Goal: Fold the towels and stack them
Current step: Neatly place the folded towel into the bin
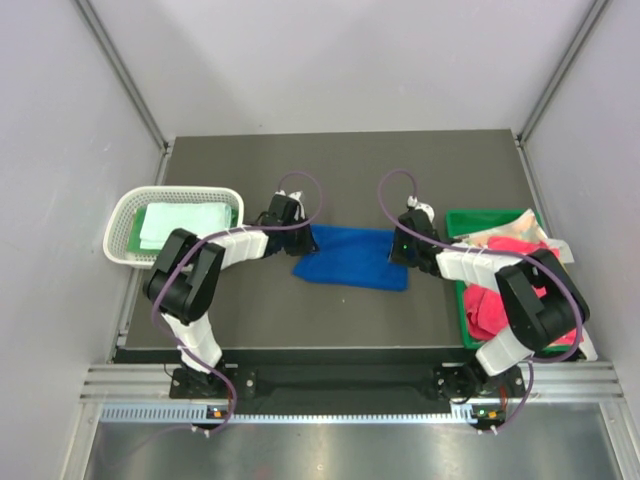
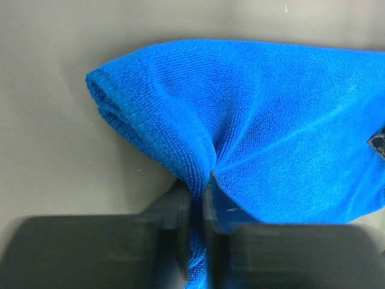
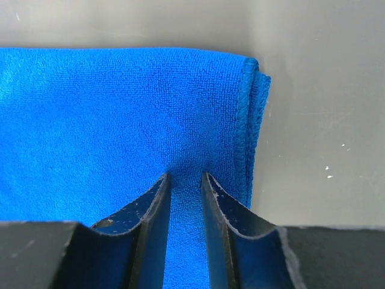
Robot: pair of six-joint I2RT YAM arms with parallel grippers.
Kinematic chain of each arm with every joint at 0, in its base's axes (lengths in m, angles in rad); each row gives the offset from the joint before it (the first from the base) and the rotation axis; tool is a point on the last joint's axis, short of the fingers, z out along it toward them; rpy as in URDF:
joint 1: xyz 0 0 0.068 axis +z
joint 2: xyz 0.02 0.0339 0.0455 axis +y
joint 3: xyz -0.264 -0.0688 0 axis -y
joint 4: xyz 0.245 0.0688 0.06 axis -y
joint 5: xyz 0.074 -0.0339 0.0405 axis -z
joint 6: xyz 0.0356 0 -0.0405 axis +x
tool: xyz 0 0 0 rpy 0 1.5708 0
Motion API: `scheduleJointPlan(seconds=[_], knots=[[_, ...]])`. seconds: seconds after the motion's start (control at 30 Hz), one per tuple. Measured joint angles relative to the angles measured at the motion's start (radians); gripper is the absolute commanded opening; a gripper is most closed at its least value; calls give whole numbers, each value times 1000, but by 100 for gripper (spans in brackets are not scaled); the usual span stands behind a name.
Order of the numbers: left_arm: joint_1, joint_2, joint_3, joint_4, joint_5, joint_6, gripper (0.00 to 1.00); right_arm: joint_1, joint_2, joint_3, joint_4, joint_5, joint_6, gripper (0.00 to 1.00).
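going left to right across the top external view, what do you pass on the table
white mesh basket holding a pale mint towel → left gripper → royal blue towel → right gripper → green plastic bin holding pink-red towels

The blue towel (image 1: 352, 257) at centre is plain royal blue with no pattern, and its stitched hem is the same blue. The table (image 1: 420, 170) is dark grey. At 9 o'clock, the white mesh basket (image 1: 122, 222) holds a pale mint towel (image 1: 180, 222) over a green towel (image 1: 136, 235). At 3 o'clock, the green bin (image 1: 480, 216) holds pink-red towels (image 1: 488, 308). The arms (image 1: 185, 285) are black and white, the cables (image 1: 398, 173) purple and the fingers (image 2: 171, 223) black.
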Motion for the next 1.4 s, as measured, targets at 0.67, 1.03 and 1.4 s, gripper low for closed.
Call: scheduleJointPlan(seconds=[0.67, 1.03, 1.4], knots=[[-92, -115, 246, -508, -605, 132, 0, -6, -275, -27, -42, -139, -34, 28], [-45, -192, 278, -649, -900, 206, 0, -3, -258, -25, -58, -194, -59, 27], [195, -438, 62, -381, -939, 439, 0, 8, -246, -25, -55, -223, -69, 27]])
